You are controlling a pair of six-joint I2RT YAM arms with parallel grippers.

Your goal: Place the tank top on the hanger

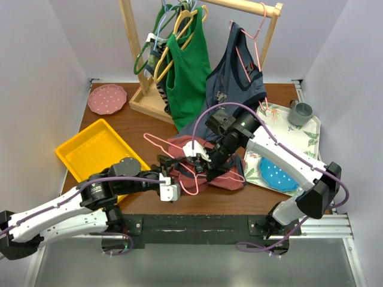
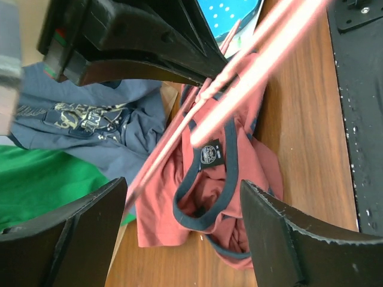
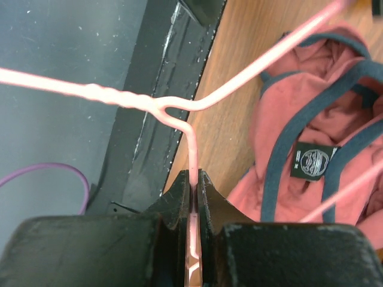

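Note:
The faded red tank top (image 1: 230,178) lies crumpled on the table near the front edge, its navy-trimmed neck opening and label facing up (image 2: 209,179) (image 3: 299,179). My right gripper (image 1: 202,156) is shut on the pink hanger (image 1: 157,141) and grips its wire just below the twisted neck (image 3: 192,149), holding it over the shirt. The hanger's wires cross the left wrist view (image 2: 239,78). My left gripper (image 1: 173,168) is open and empty, just left of the shirt, with its fingers (image 2: 78,239) spread in the air by the hanger, well above the table.
A yellow tray (image 1: 90,149) lies at the left and a pink plate (image 1: 106,98) behind it. A wooden rack (image 1: 140,101) holds a green tank top (image 1: 188,72) and a navy one (image 1: 236,78). A floral tray (image 1: 308,137) with a blue plate (image 1: 278,176) and a grey cup (image 1: 300,112) is at the right.

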